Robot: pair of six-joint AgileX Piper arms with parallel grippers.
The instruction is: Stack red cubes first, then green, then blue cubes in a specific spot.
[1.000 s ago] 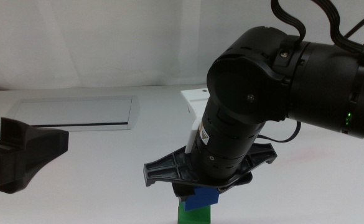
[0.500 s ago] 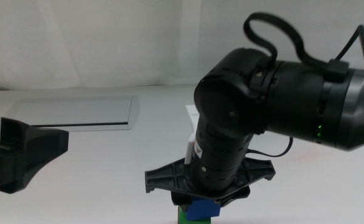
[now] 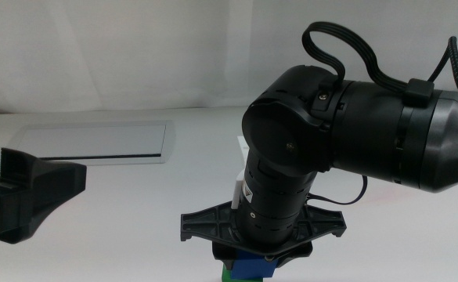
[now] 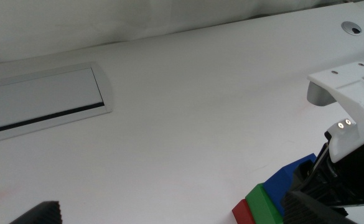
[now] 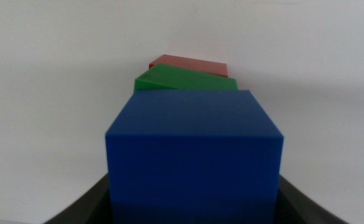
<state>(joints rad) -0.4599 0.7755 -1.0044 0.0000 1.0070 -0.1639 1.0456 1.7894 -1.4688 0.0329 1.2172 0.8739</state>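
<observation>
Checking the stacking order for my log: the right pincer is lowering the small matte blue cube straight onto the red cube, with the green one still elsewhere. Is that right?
Not quite. The right pincer holds the small matte blue cube over the matte green cube, which already sits on the matte red cube. The right wrist view shows the three in line.

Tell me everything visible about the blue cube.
The blue cube is a small, solid, matte deep-blue block with plain faces and crisp edges. It sits between the fingers of the right gripper, directly above the green cube, which is above the red cube. Whether it rests fully on the green cube cannot be told. The left gripper waits off to the side.
</observation>
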